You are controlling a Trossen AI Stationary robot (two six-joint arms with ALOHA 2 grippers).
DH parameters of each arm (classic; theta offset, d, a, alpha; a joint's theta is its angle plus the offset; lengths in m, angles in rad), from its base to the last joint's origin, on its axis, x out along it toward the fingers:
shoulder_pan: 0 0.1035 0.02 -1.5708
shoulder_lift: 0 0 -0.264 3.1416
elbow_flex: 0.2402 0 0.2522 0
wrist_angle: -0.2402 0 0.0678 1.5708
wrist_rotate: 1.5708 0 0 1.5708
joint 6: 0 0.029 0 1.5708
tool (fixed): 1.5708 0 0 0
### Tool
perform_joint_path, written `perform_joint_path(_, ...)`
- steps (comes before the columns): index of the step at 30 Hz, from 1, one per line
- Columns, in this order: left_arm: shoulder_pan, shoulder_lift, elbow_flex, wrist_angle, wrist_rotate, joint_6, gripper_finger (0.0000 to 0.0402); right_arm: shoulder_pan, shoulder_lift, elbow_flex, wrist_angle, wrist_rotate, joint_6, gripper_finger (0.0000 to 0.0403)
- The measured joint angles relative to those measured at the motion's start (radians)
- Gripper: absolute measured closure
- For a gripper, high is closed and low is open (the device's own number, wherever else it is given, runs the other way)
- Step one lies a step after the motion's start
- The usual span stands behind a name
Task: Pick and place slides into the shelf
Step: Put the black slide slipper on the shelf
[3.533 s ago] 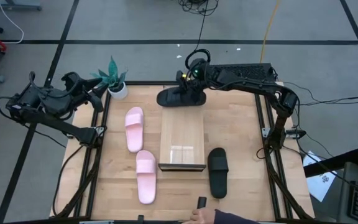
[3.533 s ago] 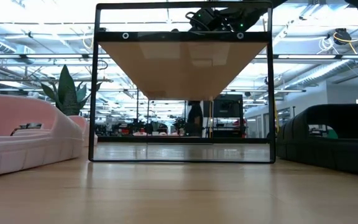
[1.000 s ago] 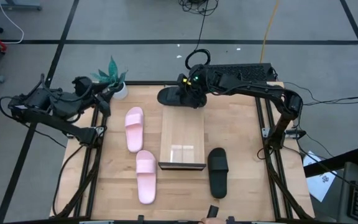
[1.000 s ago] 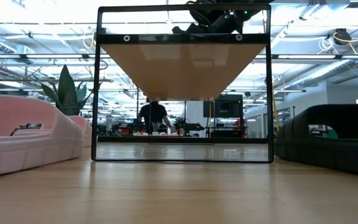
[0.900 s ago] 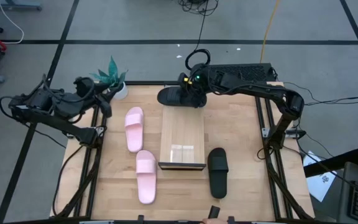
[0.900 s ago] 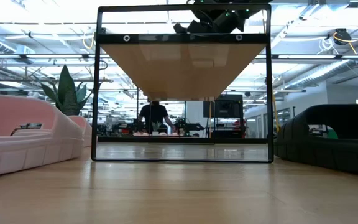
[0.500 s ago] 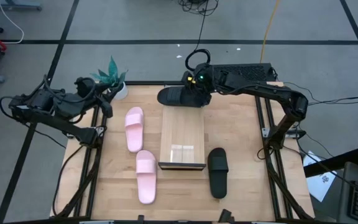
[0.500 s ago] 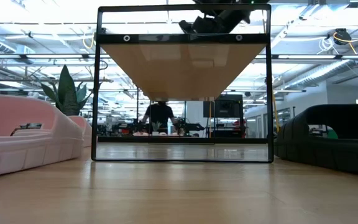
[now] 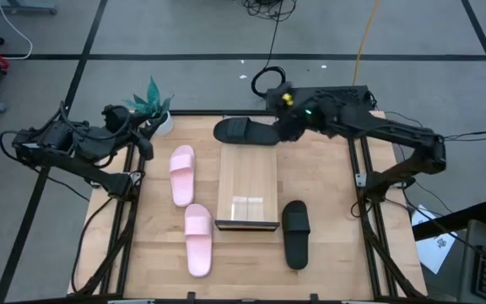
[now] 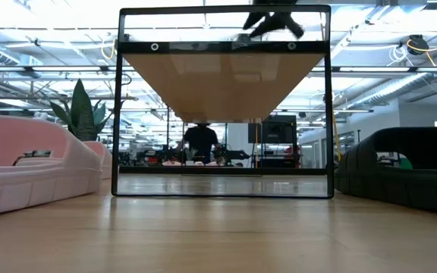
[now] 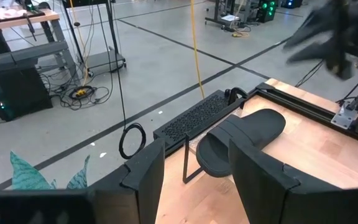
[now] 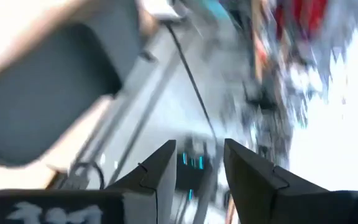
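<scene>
The long, low light-wood shelf (image 9: 247, 189) stands mid-table. One matte black slide sandal (image 9: 243, 131) lies across its far end, seemingly on the shelf's top there; the second black slide (image 9: 294, 233) lies on the tabletop beside its near right corner, and the two pale pink slides (image 9: 182, 174) (image 9: 197, 239) lie along its left side. To my eye one slide is placed and three remain. To do the next pick well, the gripper should straddle a slide's wide strap squarely and lift clear of the shelf's dark frame. The right gripper (image 9: 282, 121), just right of the far black slide, has its fingers (image 12: 161, 176) parted and holds nothing. The left gripper (image 9: 138, 128) waits spread and empty beyond the shelf's left side, by the potted green plant (image 9: 153, 105).
</scene>
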Motion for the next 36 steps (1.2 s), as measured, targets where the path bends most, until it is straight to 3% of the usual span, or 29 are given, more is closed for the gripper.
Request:
perform_joint_path(3, 0.000, 0.000, 0.000, 0.000, 0.000, 0.000, 0.0220, 0.038, -0.063, 0.000, -0.078, 0.178, 0.227, 0.0277)
perform_joint_path(6, 0.000, 0.000, 0.000, 0.000, 0.000, 0.000, 0.0220, 0.096, -0.134, 0.001, -0.246, 0.225, 0.469, 0.0277)
perform_joint_path(13, 0.000, 0.000, 0.000, 0.000, 0.000, 0.049, 0.0220, 0.306, -0.222, 0.001, -0.655, 0.101, 0.954, 0.0277)
perform_joint_path(17, 0.000, 0.000, 0.000, 0.000, 0.000, 0.052, 0.0220, 0.426, -0.217, 0.000, -0.788, -0.042, 1.168, 0.0277)
perform_joint_path(26, 0.000, 0.000, 0.000, 0.000, 0.026, 0.052, 0.0220, 0.570, -0.143, 0.000, -0.788, -0.397, 1.495, 0.0277)
perform_joint_path(30, 0.000, 0.000, 0.000, 0.000, 0.027, 0.053, 0.0220, 0.623, -0.111, -0.049, -0.777, -0.444, 1.572, 0.0277)
perform_joint_path(36, 0.000, 0.000, 0.000, 0.000, 0.027, 0.075, 0.0220, 0.702, -0.120, -0.259, -0.607, -0.471, 1.689, 0.0277)
